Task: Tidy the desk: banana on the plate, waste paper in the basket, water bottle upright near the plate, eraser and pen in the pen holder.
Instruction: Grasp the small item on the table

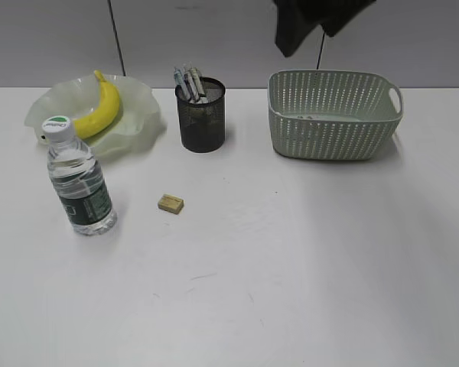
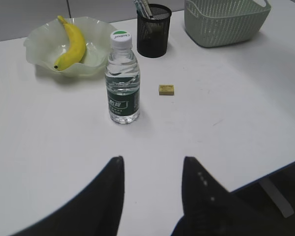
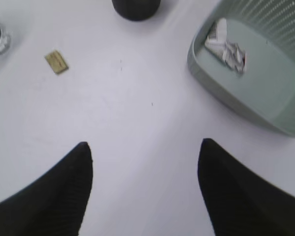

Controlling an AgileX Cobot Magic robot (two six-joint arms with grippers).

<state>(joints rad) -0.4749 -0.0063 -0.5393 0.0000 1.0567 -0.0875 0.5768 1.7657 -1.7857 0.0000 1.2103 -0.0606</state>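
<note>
Eraser (image 1: 170, 203) lies flat on the desk (image 1: 306, 260), in front of the pen holder (image 1: 201, 115), long axis roughly crosswise, slightly skewed. Pens stand in the holder. Banana (image 1: 101, 107) rests in the plate (image 1: 138, 115) left of the holder; water bottle (image 1: 79, 180) upright before the plate. Waste paper (image 3: 226, 45) inside the basket (image 1: 333, 115), right of the holder. Left gripper (image 2: 152, 164) and right gripper (image 3: 145, 150): jaws apart, empty.

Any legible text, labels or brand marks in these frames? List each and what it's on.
None can be quoted with confidence.
Water bottle cap: green lettering, too small to read.
Water bottle label, left wrist view: white logo on dark green, blurred, unreadable.
Waste paper in the basket: grey print with a bit of red, too blurred.
Eraser: no readable marking.
</note>
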